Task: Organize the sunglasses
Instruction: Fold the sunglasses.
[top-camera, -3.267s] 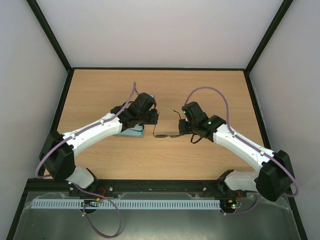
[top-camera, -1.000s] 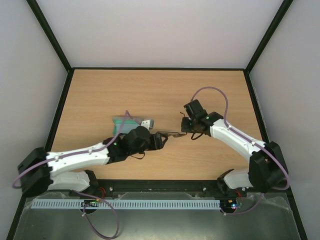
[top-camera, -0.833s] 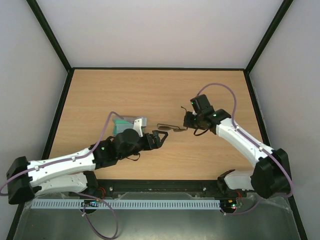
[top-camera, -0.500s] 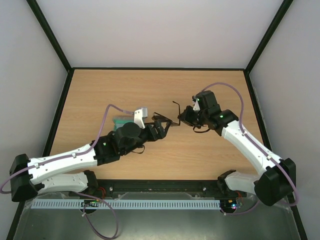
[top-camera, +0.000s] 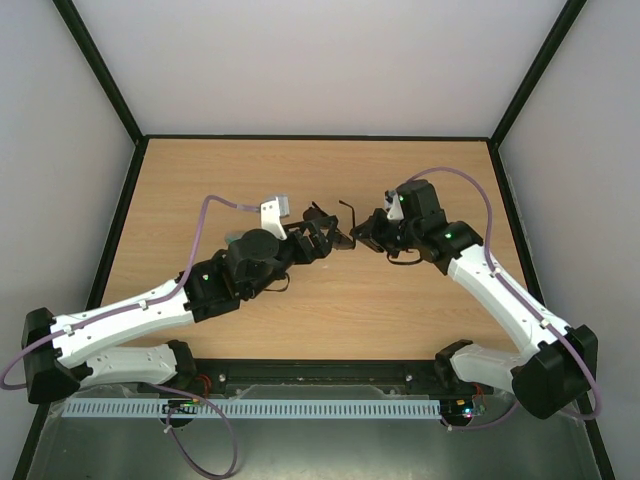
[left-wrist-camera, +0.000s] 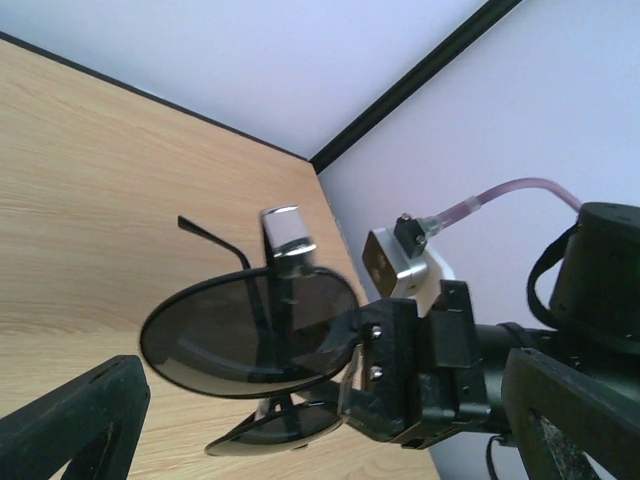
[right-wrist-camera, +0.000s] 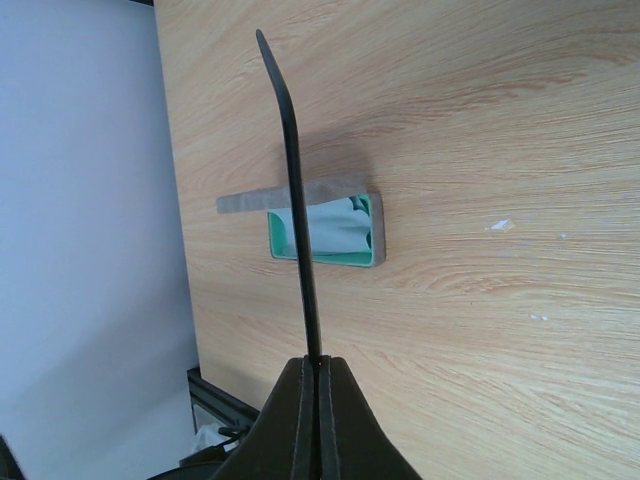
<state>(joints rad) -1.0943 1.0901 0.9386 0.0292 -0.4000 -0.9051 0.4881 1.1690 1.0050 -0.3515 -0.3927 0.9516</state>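
One pair of sunglasses (left-wrist-camera: 235, 340), held in the air above the middle of the desk (top-camera: 250, 175), between the two arms. Right gripper (right-wrist-camera: 318, 368): fingers clenched on one temple arm (right-wrist-camera: 295, 180), which runs straight out from the tips. Left gripper (top-camera: 322, 238): fingers released and spread wide, the pair just ahead of them, its lenses one above the other. Judged: left arm placed to close on the front.

You have one pair of sunglasses (left-wrist-camera: 250, 335), with two dark lenses (left-wrist-camera: 272, 433). Count one grey case (right-wrist-camera: 376, 232), one light blue cloth (right-wrist-camera: 330, 226) inside the case, and one wooden table (right-wrist-camera: 480, 120) under the case. Two grippers: one left gripper (top-camera: 322, 236), one right gripper (right-wrist-camera: 313, 372).
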